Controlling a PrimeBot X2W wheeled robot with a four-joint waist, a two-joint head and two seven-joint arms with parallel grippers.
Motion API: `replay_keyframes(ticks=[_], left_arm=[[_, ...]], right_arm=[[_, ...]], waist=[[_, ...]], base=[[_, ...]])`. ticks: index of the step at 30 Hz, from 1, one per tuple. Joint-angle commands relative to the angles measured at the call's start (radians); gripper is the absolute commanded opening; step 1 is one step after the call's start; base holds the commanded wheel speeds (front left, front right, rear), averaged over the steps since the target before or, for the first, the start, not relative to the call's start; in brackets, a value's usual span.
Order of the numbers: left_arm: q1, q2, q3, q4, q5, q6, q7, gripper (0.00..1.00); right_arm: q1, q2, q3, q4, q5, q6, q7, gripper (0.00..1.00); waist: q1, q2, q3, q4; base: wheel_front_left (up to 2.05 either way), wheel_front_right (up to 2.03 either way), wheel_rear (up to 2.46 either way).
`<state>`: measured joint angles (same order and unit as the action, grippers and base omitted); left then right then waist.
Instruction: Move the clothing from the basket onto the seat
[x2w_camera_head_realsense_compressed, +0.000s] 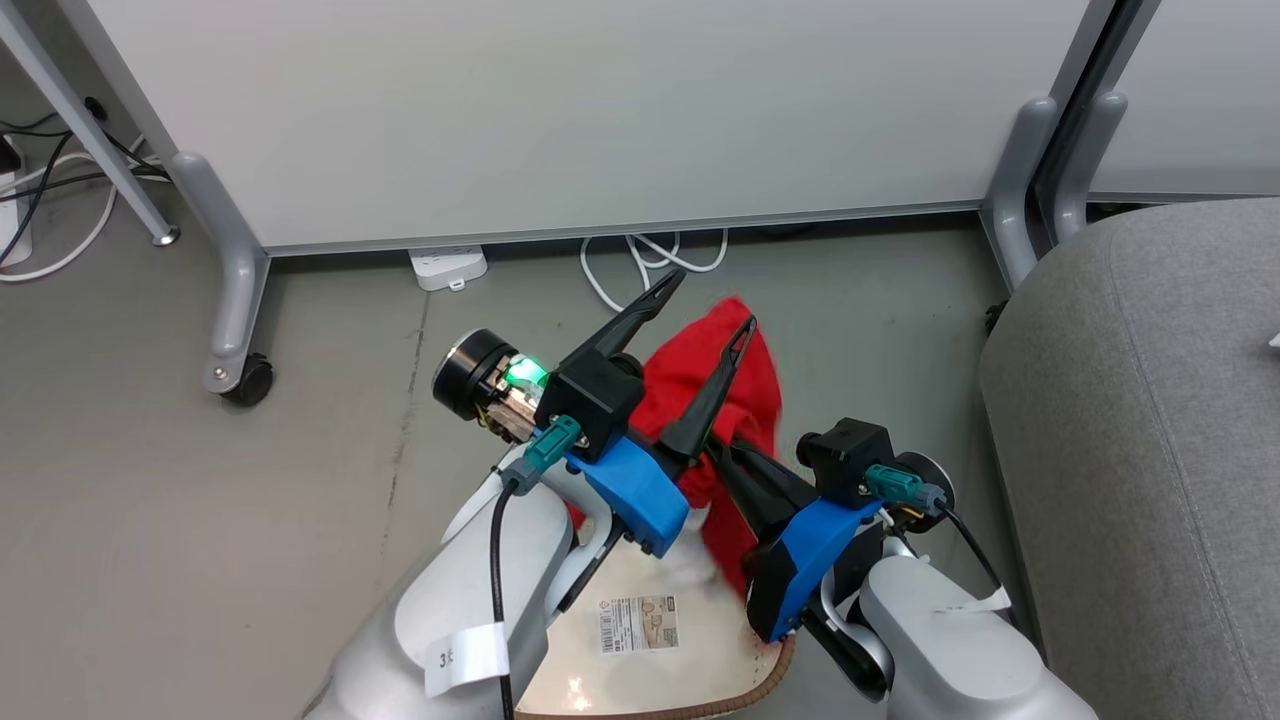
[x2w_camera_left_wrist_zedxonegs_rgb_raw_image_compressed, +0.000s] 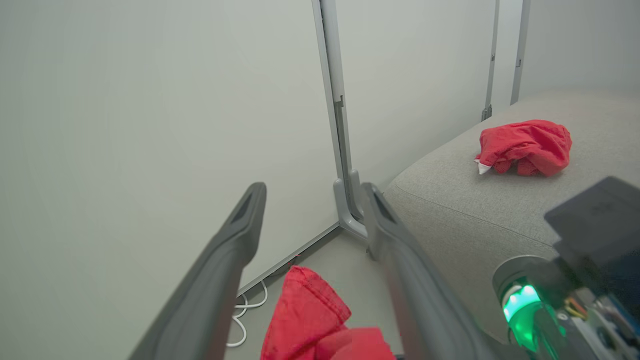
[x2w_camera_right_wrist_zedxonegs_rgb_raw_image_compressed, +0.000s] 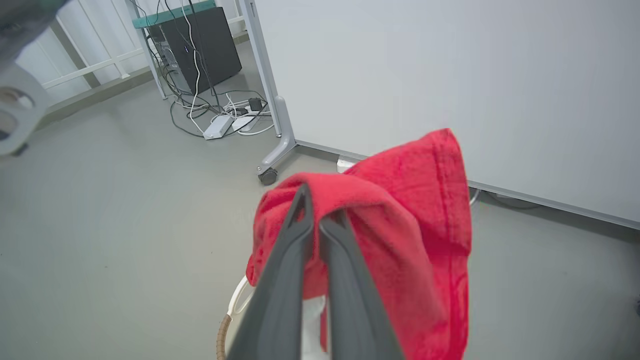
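**Head view.** Nearest the lens are the pale left forearm (x2w_camera_head_realsense_compressed: 450, 610) and the pale right forearm (x2w_camera_head_realsense_compressed: 950, 640), the left one over and the right one to the right of the oval cream-white plastic basket (x2w_camera_head_realsense_compressed: 772, 662) with its brown woven-look rim. The right gripper (x2w_camera_head_realsense_compressed: 725, 462) is above the basket, its two dark fingers pressed together on a bright red fabric garment (x2w_camera_head_realsense_compressed: 700, 385) lifted clear of the basket floor. The left gripper (x2w_camera_head_realsense_compressed: 705, 308) is higher above the basket with its jaws spread wide. One of its fingers crosses the garment, but contact cannot be judged. The large light grey upholstered seat (x2w_camera_head_realsense_compressed: 1150, 450) stands apart from the basket, on the robot's right.

**Left wrist view.** The left gripper (x2w_camera_left_wrist_zedxonegs_rgb_raw_image_compressed: 314, 189) has its fingers far apart with nothing between the tips. A fold of the held garment (x2w_camera_left_wrist_zedxonegs_rgb_raw_image_compressed: 305, 315) shows low between them. A second red garment with white trim (x2w_camera_left_wrist_zedxonegs_rgb_raw_image_compressed: 525, 147) lies bunched on the seat (x2w_camera_left_wrist_zedxonegs_rgb_raw_image_compressed: 475, 200).

**Right wrist view.** The right gripper (x2w_camera_right_wrist_zedxonegs_rgb_raw_image_compressed: 320, 210) has its jaws narrow, clamping the held garment (x2w_camera_right_wrist_zedxonegs_rgb_raw_image_compressed: 400, 225), which drapes over the fingers and hangs down. The basket (x2w_camera_right_wrist_zedxonegs_rgb_raw_image_compressed: 222, 330) lies directly below. A white partition panel (x2w_camera_right_wrist_zedxonegs_rgb_raw_image_compressed: 425, 65) stands beyond the basket.
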<state>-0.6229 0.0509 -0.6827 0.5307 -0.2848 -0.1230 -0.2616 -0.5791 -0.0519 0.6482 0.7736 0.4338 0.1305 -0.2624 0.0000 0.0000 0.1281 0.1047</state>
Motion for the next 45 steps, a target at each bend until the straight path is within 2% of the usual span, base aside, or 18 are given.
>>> replay_keyframes(ticks=[1, 14, 21, 32, 45], left_arm=[[-0.017, -0.001, 0.008, -0.004, 0.005, 0.006, -0.005, 1.00], [-0.015, -0.001, 0.018, -0.008, 0.020, 0.003, -0.005, 1.00], [-0.021, -0.001, 0.030, -0.010, 0.032, 0.005, -0.005, 1.00], [-0.033, 0.004, 0.045, -0.024, 0.059, 0.004, -0.005, 1.00], [-0.046, 0.020, 0.026, -0.036, 0.093, -0.004, -0.005, 1.00]], right_arm=[[-0.009, 0.003, -0.002, -0.004, 0.004, 0.000, -0.004, 0.00], [-0.018, 0.003, -0.011, -0.009, -0.003, 0.000, -0.004, 0.00], [-0.025, -0.015, -0.052, -0.040, -0.034, 0.000, -0.004, 0.00], [-0.036, -0.050, -0.194, -0.145, -0.113, 0.000, -0.004, 0.00], [0.008, -0.106, -0.398, -0.308, -0.174, 0.000, -0.004, 0.00]], waist=[[0.0000, 0.0000, 0.001, 0.000], [0.0000, 0.0000, 0.018, -0.012], [0.0000, 0.0000, 0.038, -0.029], [0.0000, 0.0000, 0.107, -0.098], [0.0000, 0.0000, 0.188, -0.231]], base=[[0.00, 0.00, 0.00], [0.00, 0.00, 0.00], [0.00, 0.00, 0.00], [0.00, 0.00, 0.00], [0.00, 0.00, 0.00]])
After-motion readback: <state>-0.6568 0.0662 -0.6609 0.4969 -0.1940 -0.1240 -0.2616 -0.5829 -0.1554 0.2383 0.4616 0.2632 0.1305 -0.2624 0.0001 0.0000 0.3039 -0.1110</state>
